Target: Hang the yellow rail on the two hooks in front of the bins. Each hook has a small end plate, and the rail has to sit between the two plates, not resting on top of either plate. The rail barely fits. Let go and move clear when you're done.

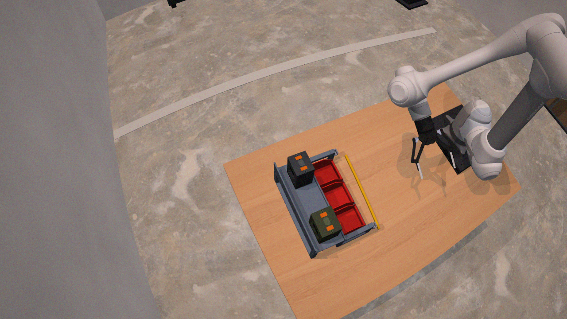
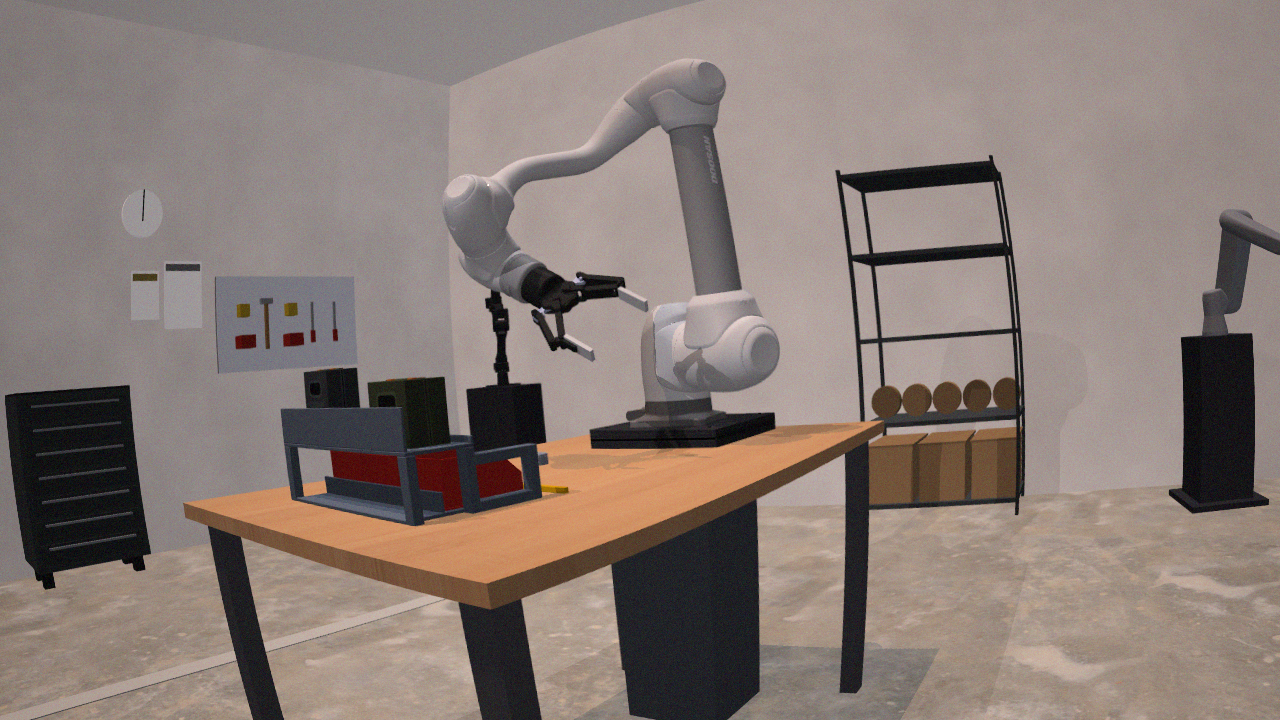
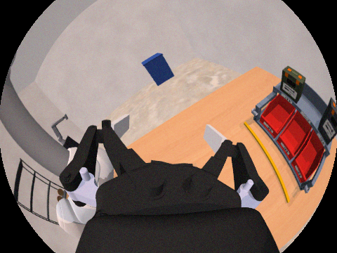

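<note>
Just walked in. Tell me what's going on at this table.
One white robot arm is working alone. Its gripper hangs in the air near its base, jaws wide and holding nothing. The yellow rail lies flat on the table in front of the red bins, not yet picked up or hung.

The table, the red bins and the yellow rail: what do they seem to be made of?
Table: wood or wood veneer, going by the orange-brown grain streaks, matte. Bins: probably moulded plastic, uniform glossy red with thin walls. Rail: a thin straight bar, even yellow; painted metal or plastic, hard to tell.
</note>
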You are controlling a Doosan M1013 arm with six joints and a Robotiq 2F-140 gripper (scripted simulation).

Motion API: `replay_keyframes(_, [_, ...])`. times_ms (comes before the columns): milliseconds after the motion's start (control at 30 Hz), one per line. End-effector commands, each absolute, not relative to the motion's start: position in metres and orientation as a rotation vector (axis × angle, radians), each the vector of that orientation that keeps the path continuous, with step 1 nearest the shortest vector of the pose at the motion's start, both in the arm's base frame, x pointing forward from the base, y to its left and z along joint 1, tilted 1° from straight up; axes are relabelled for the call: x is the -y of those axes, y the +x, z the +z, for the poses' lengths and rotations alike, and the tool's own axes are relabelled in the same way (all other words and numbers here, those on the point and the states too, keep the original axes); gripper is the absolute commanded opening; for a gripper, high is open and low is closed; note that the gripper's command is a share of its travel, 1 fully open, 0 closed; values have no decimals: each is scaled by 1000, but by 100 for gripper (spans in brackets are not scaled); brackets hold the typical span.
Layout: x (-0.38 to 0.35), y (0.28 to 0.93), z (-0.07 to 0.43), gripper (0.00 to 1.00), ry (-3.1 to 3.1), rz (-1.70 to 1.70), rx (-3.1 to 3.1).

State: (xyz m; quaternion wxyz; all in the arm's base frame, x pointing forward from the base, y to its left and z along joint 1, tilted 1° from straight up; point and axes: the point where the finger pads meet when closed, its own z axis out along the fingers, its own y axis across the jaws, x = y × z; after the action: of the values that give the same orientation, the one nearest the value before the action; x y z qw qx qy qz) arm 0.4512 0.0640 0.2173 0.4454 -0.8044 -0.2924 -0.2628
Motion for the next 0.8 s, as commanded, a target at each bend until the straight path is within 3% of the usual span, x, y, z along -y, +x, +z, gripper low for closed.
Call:
replay_keyframes(0, [-64,451,217,100,-1993,-651,725])
replay_keyframes(767, [-50,468,211,100,-2203,-270,670])
